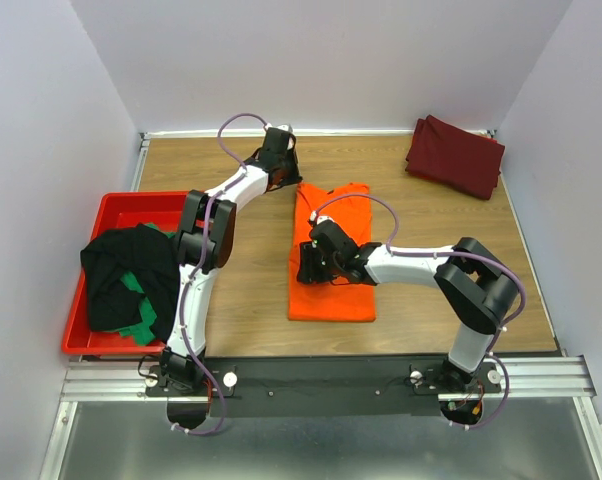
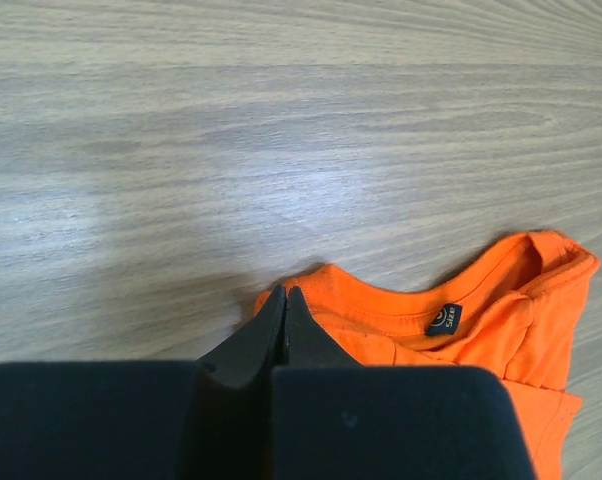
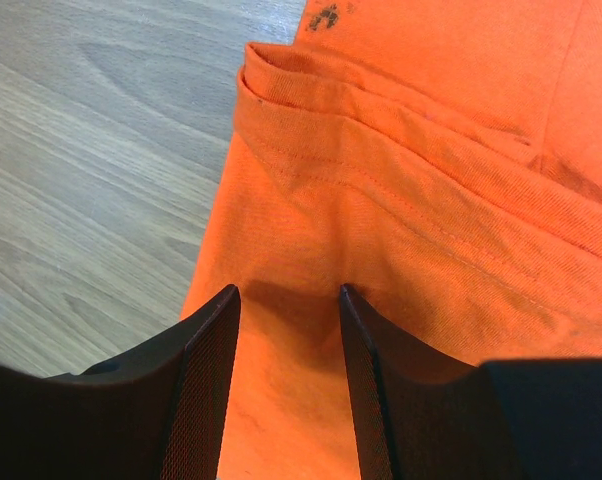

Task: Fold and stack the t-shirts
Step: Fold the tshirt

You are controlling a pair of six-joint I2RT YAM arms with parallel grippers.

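There's the orange shirt (image 1: pixel 333 292) mid-desk (image 1: pixel 246 300), long axis running away from the bases. Left pincer (image 2: pixel 284 296) clamped shut at the collar corner, hold on cloth unclear. Right pincer (image 3: pixel 286 292) half-spread and empty, just inside the shirt's left edge, nearer the middle.

The top view looks down from high behind the near edge over the whole brown wooden counter (image 1: pixel 251 290). Each wrist view looks close along its own claw: the left claw (image 2: pixel 284 300) toward the bright orange cloth t-shirt (image 2: pixel 461 330)'s collar, the right claw (image 3: pixel 286 300) just inside its side edge. All three share that shirt.
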